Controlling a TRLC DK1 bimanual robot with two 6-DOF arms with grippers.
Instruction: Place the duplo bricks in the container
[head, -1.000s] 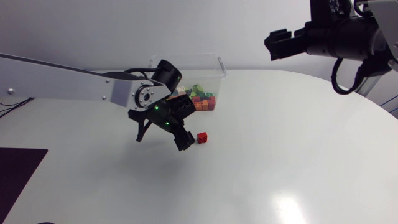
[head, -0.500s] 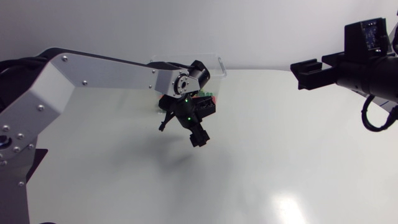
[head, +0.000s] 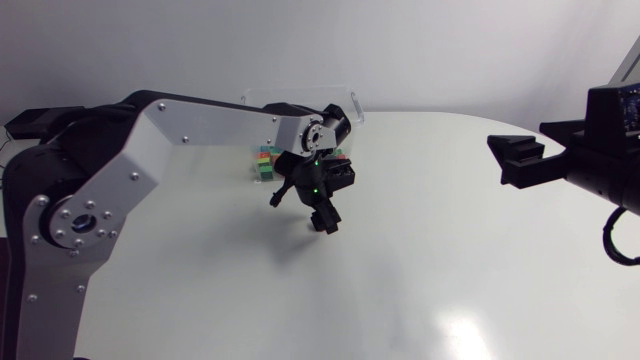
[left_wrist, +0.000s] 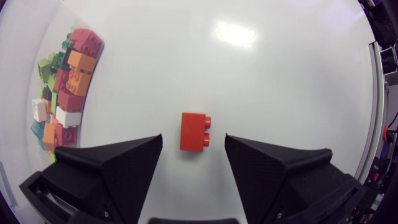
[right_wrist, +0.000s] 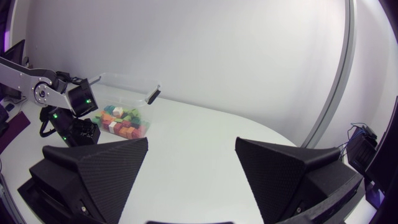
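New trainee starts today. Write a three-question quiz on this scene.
1. True or false: the left tool is shut on the red brick.
2. Open or shut: the right tool?
3. The red brick lies: A in the right tool; B on the table between the left tool's fingers; C atop the left arm.
Key: 1 false; 2 open; 3 B.

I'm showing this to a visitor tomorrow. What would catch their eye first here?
The lone red brick on the white table, lying untouched between the open fingers of the left gripper. Next, the clear container close by, holding a bright pile of bricks. The right gripper hangs open, far off to the side.
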